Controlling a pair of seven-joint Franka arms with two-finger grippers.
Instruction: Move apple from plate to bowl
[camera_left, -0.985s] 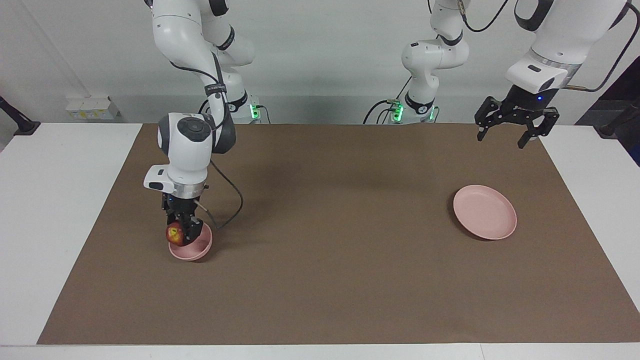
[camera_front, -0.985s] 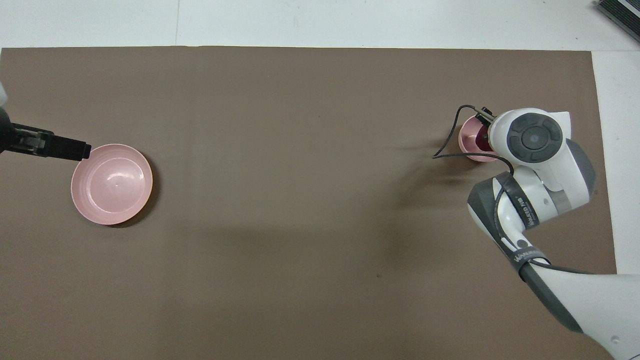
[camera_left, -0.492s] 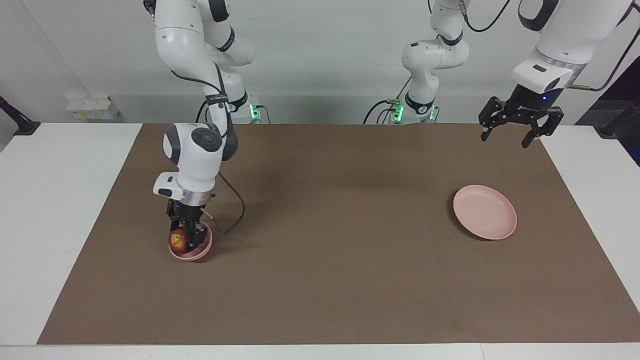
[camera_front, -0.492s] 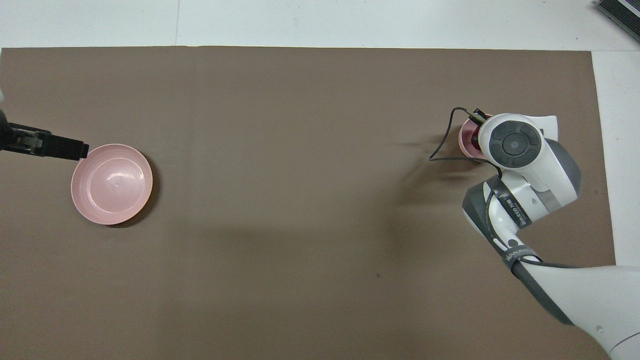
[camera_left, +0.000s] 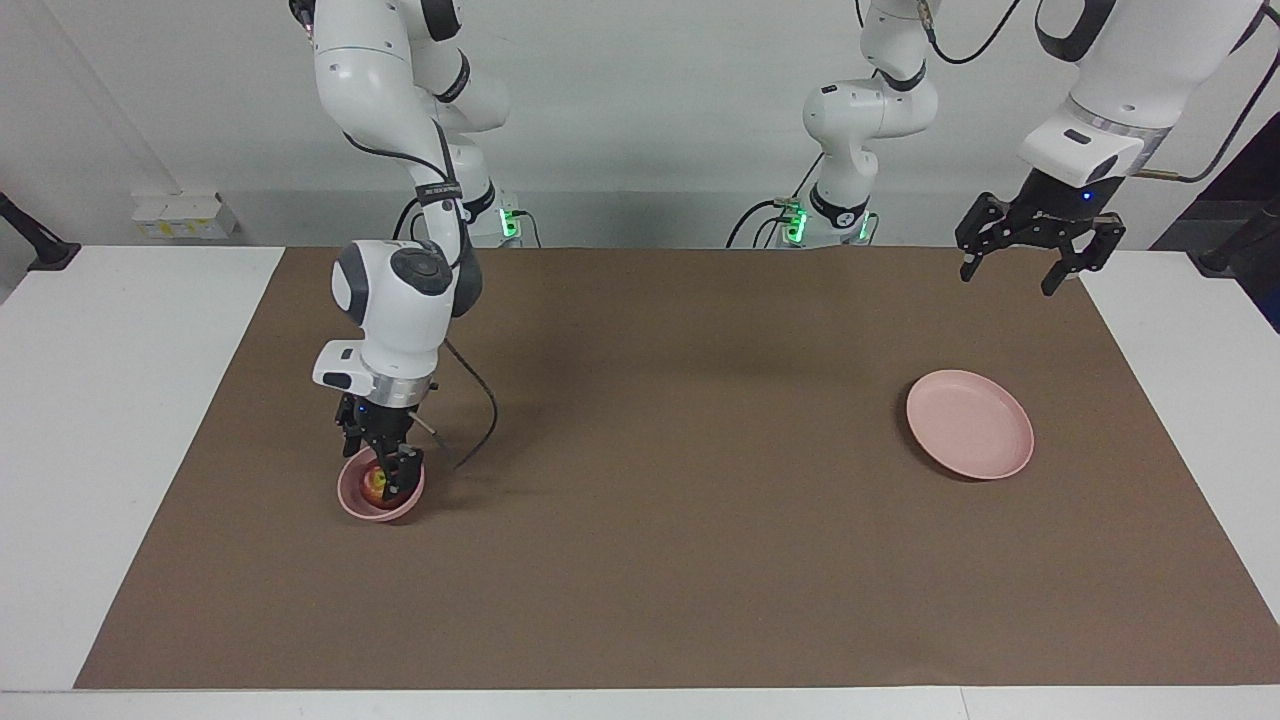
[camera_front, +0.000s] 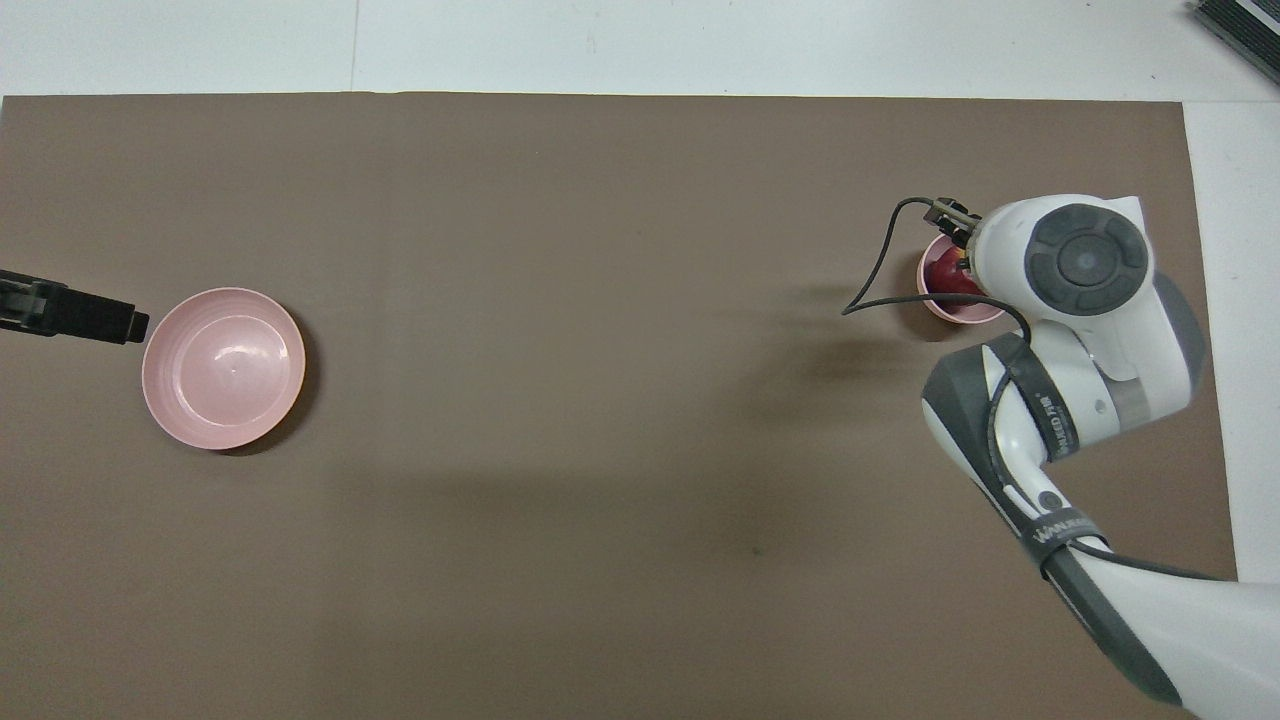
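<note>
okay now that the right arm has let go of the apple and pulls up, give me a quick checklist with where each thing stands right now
1. Apple is down inside the bowl, below its rim: ok.
2. Right gripper rises open above the bowl, away from the apple: ok.
3. Its fingers have let go of the apple: ok.
4. Bowl sits flat on the brown mat: ok.
5. Plate holds nothing: ok.
6. Left gripper waits open in the air, away from the bowl: ok.

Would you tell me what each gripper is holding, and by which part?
The right gripper holds nothing; the apple is down inside the bowl. The left gripper holds nothing.
</note>
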